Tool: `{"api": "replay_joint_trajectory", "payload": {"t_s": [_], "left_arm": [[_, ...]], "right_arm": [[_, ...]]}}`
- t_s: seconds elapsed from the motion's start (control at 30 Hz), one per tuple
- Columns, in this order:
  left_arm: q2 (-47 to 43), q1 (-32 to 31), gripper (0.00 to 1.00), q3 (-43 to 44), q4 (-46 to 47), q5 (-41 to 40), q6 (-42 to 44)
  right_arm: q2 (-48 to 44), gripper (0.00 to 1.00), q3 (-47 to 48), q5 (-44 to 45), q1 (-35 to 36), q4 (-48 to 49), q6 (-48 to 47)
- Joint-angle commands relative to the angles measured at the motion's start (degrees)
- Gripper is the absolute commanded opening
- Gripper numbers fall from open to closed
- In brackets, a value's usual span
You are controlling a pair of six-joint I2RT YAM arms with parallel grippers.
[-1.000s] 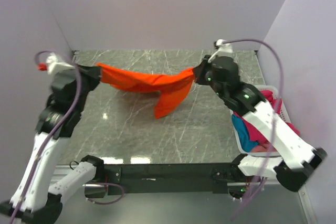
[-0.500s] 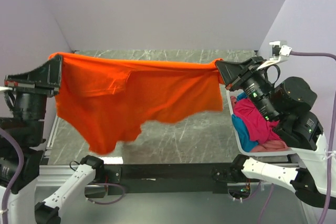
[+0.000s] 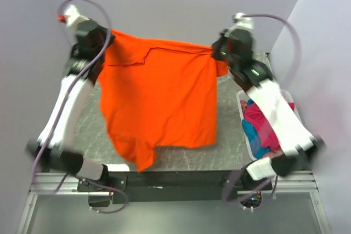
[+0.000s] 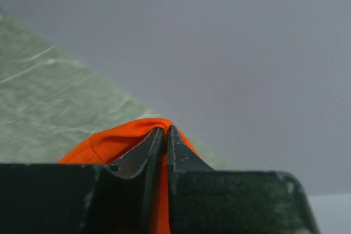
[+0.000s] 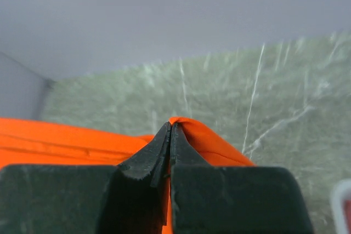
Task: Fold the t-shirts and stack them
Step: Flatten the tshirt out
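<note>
The bright orange t-shirt (image 3: 159,100) hangs spread out in the air above the table, held by its two upper corners. My left gripper (image 3: 108,41) is shut on its left corner; the orange cloth (image 4: 112,141) shows pinched between the jaws in the left wrist view. My right gripper (image 3: 215,54) is shut on its right corner; the orange cloth (image 5: 55,138) also shows in the right wrist view. The lower hem hangs unevenly, with a tail near the front edge. Magenta-pink (image 3: 263,121) and teal-blue (image 3: 250,133) shirts lie in the basket.
A white plastic basket (image 3: 242,102) stands at the table's right side under my right arm. The green marble table (image 3: 230,135) shows beneath and right of the hanging shirt. Pale walls close the back and both sides.
Both grippers have swung up and back toward the far wall with the orange shirt. It was bunched one second ago, then stretched wide, and now hangs spread lengthwise.
</note>
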Motion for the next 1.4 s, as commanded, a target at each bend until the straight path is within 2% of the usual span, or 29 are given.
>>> {"api": "replay_joint_trajectory", "payload": {"t_s": [0.0,0.07,0.1,0.13,0.17,0.23,0.27,0.3,0.33,0.37,0.5,0.67,0.77,0.87,1.1,1.27,1.37], "left_arm": [[10.7,6.9,0.12,-0.9,3.3,3.6,0.8],[20.6,8.4,0.4,2.4,5.0,5.9,1.2],[24.3,9.4,0.58,4.9,4.5,6.7,1.8],[31.6,9.6,0.99,8.0,2.4,7.0,2.5],[35.1,9.8,1.0,15.9,-3.6,7.2,2.4],[43.5,10.1,0.99,23.2,-12.5,6.7,2.1],[45.2,10.1,0.99,26.9,-14.2,6.6,2.1],[45.8,10.0,0.99,26.9,-14.4,6.6,2.1],[45.1,10.0,0.99,25.7,-14.2,6.5,1.5],[44.0,10.0,0.99,20.7,-12.4,6.6,1.2],[34.7,9.7,0.99,3.9,-8.4,9.1,-1.1],[23.0,8.9,0.99,-15.0,-8.3,13.2,-5.3],[18.5,6.9,0.99,-23.6,-6.3,14.6,-6.5],[16.8,4.2,0.99,-28.0,-4.3,14.9,-6.2],[24.5,3.8,0.99,-25.6,-6.7,14.3,-6.3],[30.2,5.2,0.99,-20.6,-7.9,12.1,-5.8],[34.4,8.5,0.99,-16.6,-8.5,10.9,-5.4]], "right_arm": [[13.3,0.02,-1.4,-11.3,-5.7,3.2,1.3],[24.3,0.16,3.9,-17.3,-7.6,3.4,2.0],[28.2,0.26,7.2,-18.2,-7.9,2.1,2.2],[35.8,0.4,10.9,-19.4,-8.2,0.0,2.3],[39.2,0.49,18.4,-19.5,-8.2,-2.4,2.3],[45.2,0.73,24.0,-19.3,-8.2,-8.9,2.1],[45.6,0.74,24.7,-19.5,-8.3,-9.8,2.2],[45.0,0.75,23.2,-19.5,-8.3,-9.0,2.3],[42.2,0.81,20.7,-19.4,-8.3,-7.6,2.4],[40.0,0.85,14.4,-19.4,-8.3,-4.1,2.7],[29.3,0.86,-1.2,-19.8,-8.3,1.5,5.0],[18.1,0.88,-20.0,-22.1,-8.0,5.3,7.5],[14.2,0.88,-27.6,-21.7,-8.0,6.1,8.5],[12.6,0.88,-32.5,-22.5,-8.1,7.3,8.4],[17.4,0.87,-34.5,-26.0,-7.5,9.4,8.4],[24.7,0.87,-28.6,-26.6,-6.5,7.8,7.7],[30.1,0.87,-23.7,-27.8,-5.7,6.9,7.5]]}}
